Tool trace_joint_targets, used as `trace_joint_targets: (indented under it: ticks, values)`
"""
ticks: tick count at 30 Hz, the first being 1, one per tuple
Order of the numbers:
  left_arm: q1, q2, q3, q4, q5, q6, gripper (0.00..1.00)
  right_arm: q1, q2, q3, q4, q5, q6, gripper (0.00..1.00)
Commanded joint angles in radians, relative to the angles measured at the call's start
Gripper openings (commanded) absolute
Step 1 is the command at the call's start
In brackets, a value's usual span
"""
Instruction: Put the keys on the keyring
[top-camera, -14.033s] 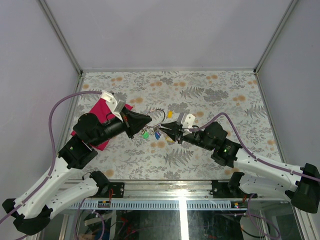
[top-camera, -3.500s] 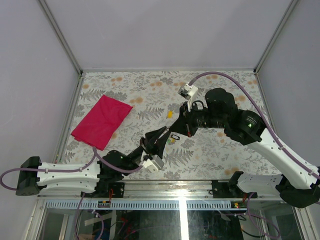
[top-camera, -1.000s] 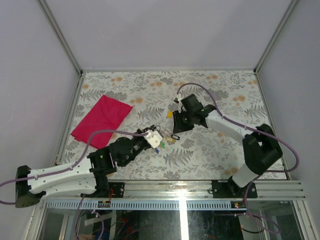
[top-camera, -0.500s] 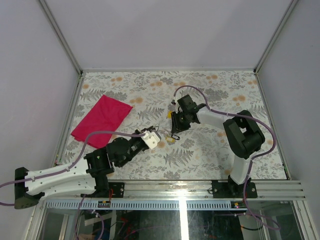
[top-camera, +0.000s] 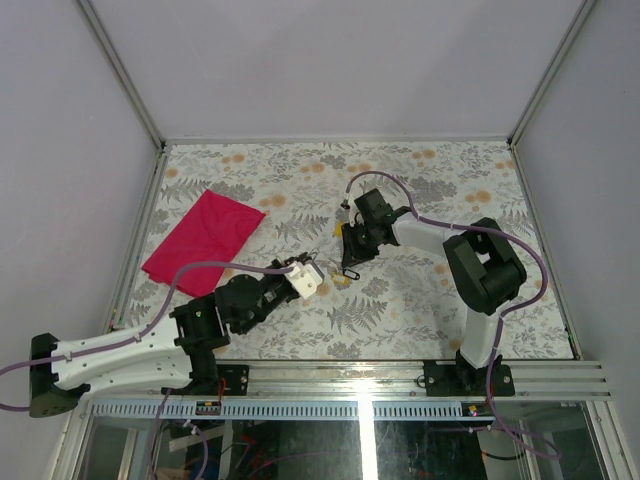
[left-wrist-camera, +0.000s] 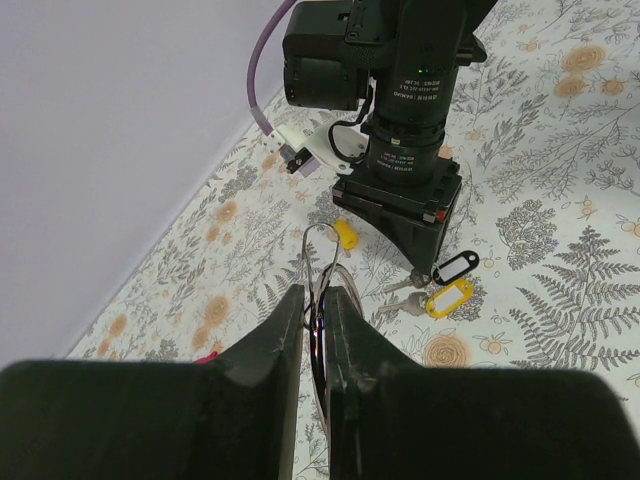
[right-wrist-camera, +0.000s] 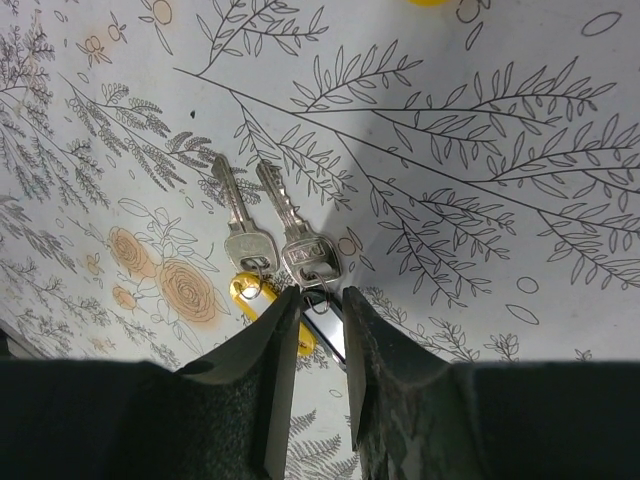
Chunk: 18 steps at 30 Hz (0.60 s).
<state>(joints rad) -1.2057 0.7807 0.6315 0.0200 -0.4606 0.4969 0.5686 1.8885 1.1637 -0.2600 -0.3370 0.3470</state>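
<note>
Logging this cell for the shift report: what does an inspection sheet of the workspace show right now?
Surface: floral table cover, flat.
Job's things: keyring wire pinched in left claw; two keys with yellow tag and black tag lying on the cover below right claw.
Clutter: red cloth; small yellow piece.
Claws: left shut on keyring; right narrow over black tag, grip unclear.
Cables: purple cables along both arms.
Surroundings: plain walls, metal frame.
</note>
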Motion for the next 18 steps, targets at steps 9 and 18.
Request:
trace_joint_targets:
  ticks: [9, 18]
  values:
    - [0.004, 0.012, 0.005, 0.034, -0.009, 0.022, 0.00, -0.006, 0.042, 0.044, -0.031, -0.054, -0.028, 0.27]
    - [0.005, 0.012, 0.004, 0.034, -0.015, 0.023, 0.00, -0.006, 0.037, 0.039, -0.013, -0.063, -0.026, 0.19]
